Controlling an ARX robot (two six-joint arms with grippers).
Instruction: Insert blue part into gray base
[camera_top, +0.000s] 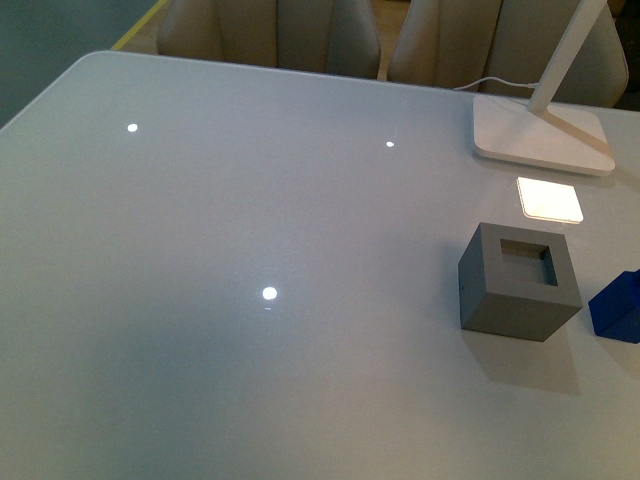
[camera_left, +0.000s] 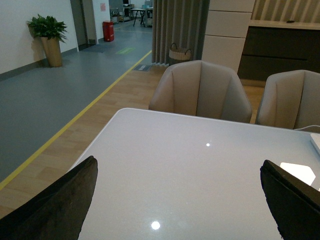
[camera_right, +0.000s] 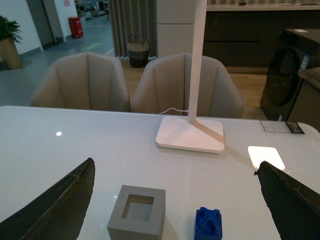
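Observation:
The gray base (camera_top: 520, 282) is a matte cube with a square hole in its top, standing on the white table (camera_top: 250, 250) at the right. The blue part (camera_top: 617, 307) stands just right of it, cut by the picture's edge. In the right wrist view both the gray base (camera_right: 137, 212) and the blue part (camera_right: 208, 223) lie side by side, apart, between the wide-spread fingers. My right gripper (camera_right: 175, 200) is open and empty. Over bare table, my left gripper (camera_left: 177, 200) is open too, with neither object in its view. Neither arm shows in the front view.
A white lamp foot (camera_top: 542, 135) with a slanted stem and cable stands behind the base, a bright patch of light (camera_top: 549, 198) on the table in front of it. Beige chairs (camera_top: 270, 35) line the table's far edge. A dark cabinet (camera_right: 295, 75) stands beyond at the right.

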